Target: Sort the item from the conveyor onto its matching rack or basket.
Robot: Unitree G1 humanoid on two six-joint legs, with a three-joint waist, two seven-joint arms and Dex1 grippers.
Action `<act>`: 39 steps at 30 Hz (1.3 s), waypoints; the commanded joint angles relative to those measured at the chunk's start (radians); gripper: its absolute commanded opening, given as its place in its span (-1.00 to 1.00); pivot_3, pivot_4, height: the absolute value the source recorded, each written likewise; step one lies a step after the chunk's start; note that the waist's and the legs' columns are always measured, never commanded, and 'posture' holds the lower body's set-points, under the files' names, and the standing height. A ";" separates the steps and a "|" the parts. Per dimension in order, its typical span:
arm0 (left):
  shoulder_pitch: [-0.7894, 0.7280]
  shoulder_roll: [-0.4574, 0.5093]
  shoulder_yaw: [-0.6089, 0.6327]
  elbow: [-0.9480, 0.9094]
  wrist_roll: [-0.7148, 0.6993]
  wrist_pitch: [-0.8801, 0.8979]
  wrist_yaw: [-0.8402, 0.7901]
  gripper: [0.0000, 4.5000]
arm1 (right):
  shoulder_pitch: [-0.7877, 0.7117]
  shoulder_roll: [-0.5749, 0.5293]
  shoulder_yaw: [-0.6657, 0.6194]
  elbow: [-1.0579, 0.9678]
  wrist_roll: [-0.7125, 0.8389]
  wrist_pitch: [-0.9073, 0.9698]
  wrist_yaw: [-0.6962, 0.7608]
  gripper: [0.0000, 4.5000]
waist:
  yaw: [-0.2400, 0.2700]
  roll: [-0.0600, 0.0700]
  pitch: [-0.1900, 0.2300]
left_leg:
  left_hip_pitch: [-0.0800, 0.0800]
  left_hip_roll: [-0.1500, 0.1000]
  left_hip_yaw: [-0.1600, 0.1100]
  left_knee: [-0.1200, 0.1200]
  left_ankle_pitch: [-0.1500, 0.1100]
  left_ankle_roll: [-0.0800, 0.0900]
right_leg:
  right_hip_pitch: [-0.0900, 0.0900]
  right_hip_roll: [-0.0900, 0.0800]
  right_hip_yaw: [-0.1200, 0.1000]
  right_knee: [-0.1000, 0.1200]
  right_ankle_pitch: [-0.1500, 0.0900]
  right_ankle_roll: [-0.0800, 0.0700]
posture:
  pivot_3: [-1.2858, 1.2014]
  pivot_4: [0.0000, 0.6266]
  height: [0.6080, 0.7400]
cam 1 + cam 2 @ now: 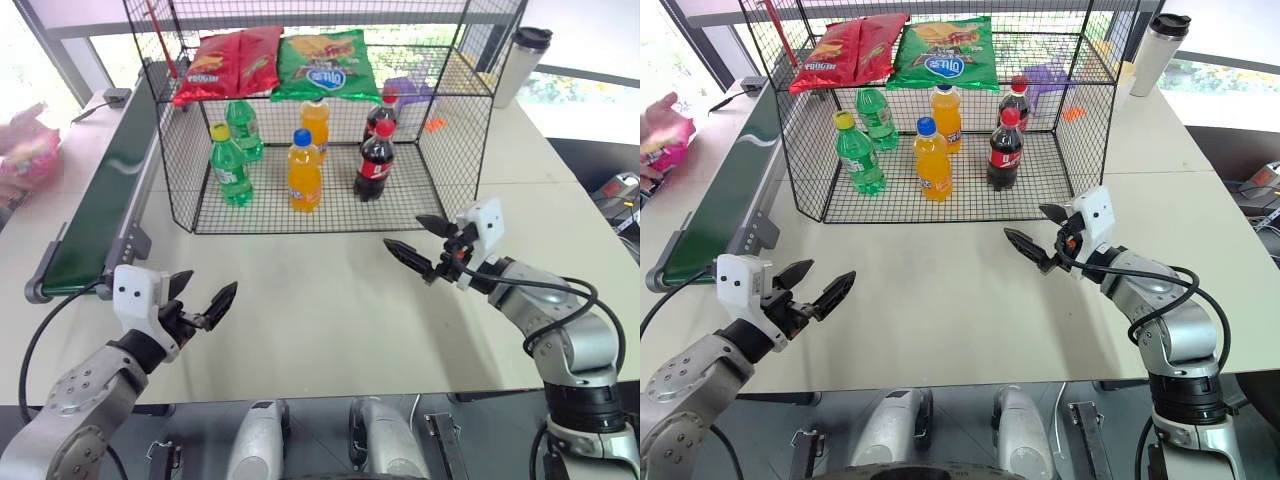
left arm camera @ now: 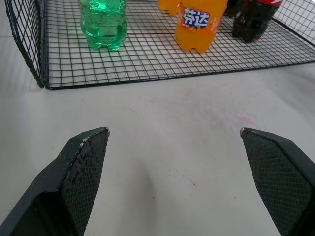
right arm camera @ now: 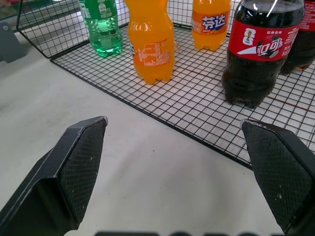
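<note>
Both tools idle over the bare tabletop (image 1: pixel 330 300), nothing held. My left tool (image 1: pixel 205 300) sits in the lower left of the head view, jaws wide, aimed toward the cage (image 1: pixel 180 190); my right tool (image 1: pixel 425 245) sits right of centre, jaws equally wide, just short of the cage's front edge. The wrist views confirm it: black fingers (image 2: pixel 81 167) spread far apart with only white surface between them. The pink bag (image 1: pixel 665 150) is at the far left edge of the frame, in a person's hand (image 1: pixel 660 115), beside the belt (image 1: pixel 110 190) and not yet on it as far as I can tell; it is partly cut off by the frame. The belt runs from upper left down toward my left arm, and I see no item on its green surface. The cage fills the upper centre: red bag (image 1: pixel 225 62) and green bag (image 1: pixel 325 62) lie flat on the upper shelf; green bottles (image 1: pixel 230 165), orange bottles (image 1: pixel 304 170) and cola bottles (image 1: pixel 375 160) stand on the lower floor. My reading is that the sort has not begun. Everything is left: item to arrive on the belt, pick, carry, and place, likely on the upper shelf with the other bags, where space beside them looks tight.
</note>
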 commanded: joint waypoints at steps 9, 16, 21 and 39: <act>0.006 -0.005 0.006 -0.023 -0.011 -0.020 -0.009 0.98 | -0.023 -0.007 0.001 -0.004 -0.013 -0.025 0.014 1.00 | 0.000 0.000 0.000 | 0.000 0.000 0.000 0.000 0.000 0.000 | 0.000 0.000 0.000 0.000 0.000 0.000 | 0.03 -0.52 1.00; 0.002 -0.008 -0.014 -0.019 0.001 -0.021 -0.007 0.98 | -0.038 -0.004 0.011 0.012 -0.026 -0.038 0.018 1.00 | 0.000 0.000 0.000 | 0.000 0.000 0.000 0.000 0.000 0.000 | 0.000 0.000 0.000 0.000 0.000 0.000 | 0.03 -0.52 1.00; -0.004 -0.004 -0.022 -0.013 0.021 -0.023 -0.009 0.98 | -0.046 -0.005 0.015 0.023 -0.033 -0.045 0.024 1.00 | 0.000 0.000 0.000 | 0.000 0.000 0.000 0.000 0.000 0.000 | 0.000 0.000 0.000 0.000 0.000 0.000 | 0.03 -0.52 1.00; -0.034 0.043 -0.039 0.002 0.025 0.006 -0.054 0.98 | -0.031 0.008 0.024 0.021 -0.055 -0.062 0.005 1.00 | 0.000 0.000 0.000 | 0.000 0.000 0.000 0.000 0.000 0.000 | 0.000 0.000 0.000 0.000 0.000 0.000 | 0.03 -0.52 1.00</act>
